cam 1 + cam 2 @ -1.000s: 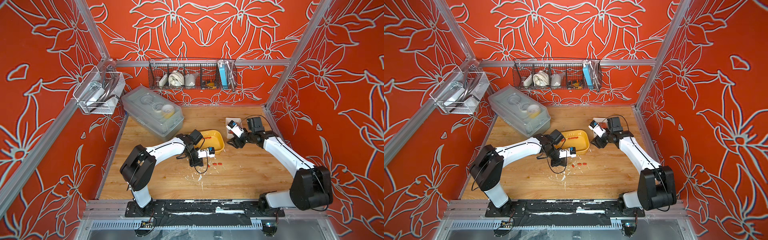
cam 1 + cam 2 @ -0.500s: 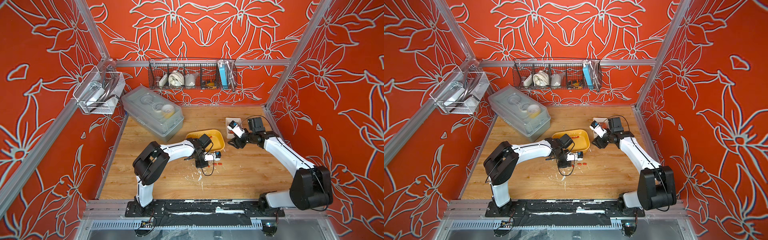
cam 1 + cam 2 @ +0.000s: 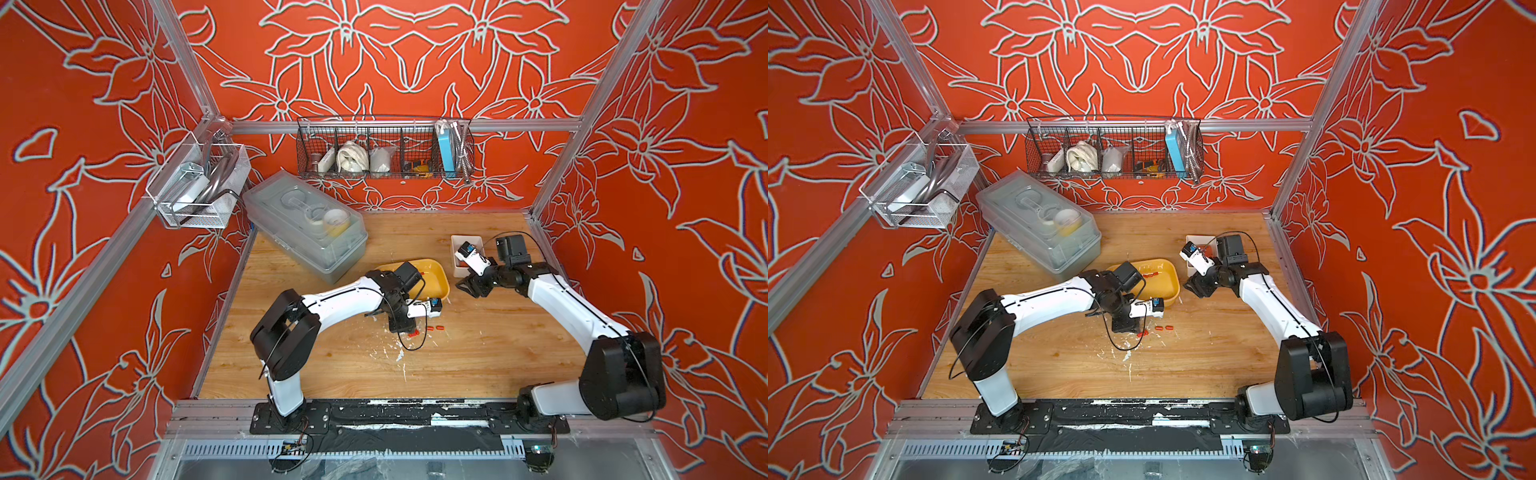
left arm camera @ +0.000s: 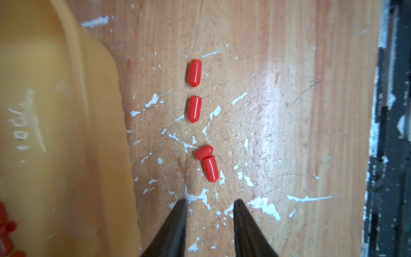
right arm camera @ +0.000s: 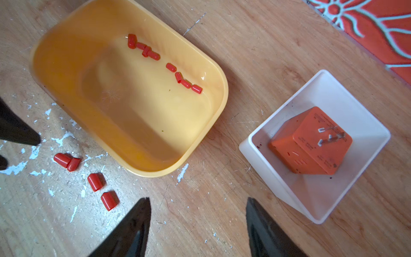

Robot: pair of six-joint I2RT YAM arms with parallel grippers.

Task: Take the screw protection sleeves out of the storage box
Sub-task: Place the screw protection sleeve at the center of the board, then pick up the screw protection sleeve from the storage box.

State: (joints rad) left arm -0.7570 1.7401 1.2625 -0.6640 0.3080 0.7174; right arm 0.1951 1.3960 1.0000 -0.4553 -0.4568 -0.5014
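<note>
Left gripper [image 4: 210, 201]: jaws parted, nothing between them, tips low over the scratched wooden table [image 4: 278, 111]. Four tiny red capsule-shaped plastic screw protection sleeves [image 4: 194, 109] lie on the wood just ahead of the fingertips, in a rough line leading away from them. The nearest two touch at an angle; the farther two lie apart, end to end. The shallow yellow rounded-rectangle plastic storage box [image 4: 55, 133] sits beside this gripper, off to one side of that line, near the loose four but not touching them.

Right gripper [image 5: 198, 200]: jaws spread wide, empty, held above bare wood. The storage box is ahead of it, toward the left arm. About eight more sleeves lie inside, along the wall farthest from this gripper, in two short clusters. Ahead on its other side is a small white square plastic bin [image 5: 266, 178] holding a tilted orange cube-shaped block [image 5: 311, 142].
</note>
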